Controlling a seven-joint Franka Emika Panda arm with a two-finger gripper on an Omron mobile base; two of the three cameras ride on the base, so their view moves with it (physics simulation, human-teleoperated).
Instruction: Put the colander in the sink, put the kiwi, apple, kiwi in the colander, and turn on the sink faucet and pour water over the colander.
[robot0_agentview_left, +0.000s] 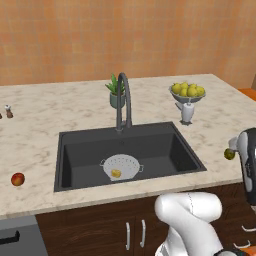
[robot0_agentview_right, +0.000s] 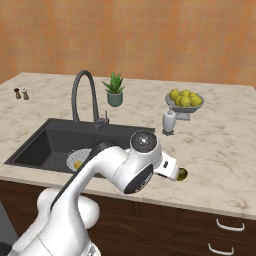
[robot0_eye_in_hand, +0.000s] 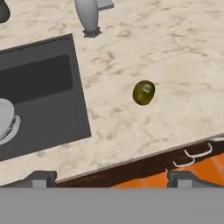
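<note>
The white colander (robot0_agentview_left: 121, 166) sits in the dark sink (robot0_agentview_left: 150, 142), with the yellowish kiwi (robot0_agentview_left: 116, 173) inside it. An olive-green kiwi (robot0_eye_in_hand: 144, 92) lies on the counter right of the sink, near the front edge. My gripper (robot0_eye_in_hand: 110, 178) hovers open over that edge, and the kiwi lies ahead between the lines of the two fingertips (robot0_eye_in_hand: 38, 178), untouched. In the right base view the same kiwi (robot0_agentview_right: 182, 174) shows just past my hand. The apple (robot0_agentview_left: 18, 179) rests on the counter left of the sink. No water runs from the sink faucet (robot0_agentview_left: 124, 100).
Behind the sink stands a potted plant (robot0_agentview_left: 116, 92). A bowl of lemons (robot0_agentview_left: 187, 91) and a white bottle (robot0_agentview_left: 187, 112) sit at the back right. Two shakers (robot0_agentview_right: 21, 93) stand far left. Drawer handles (robot0_eye_in_hand: 197, 153) show below the counter edge.
</note>
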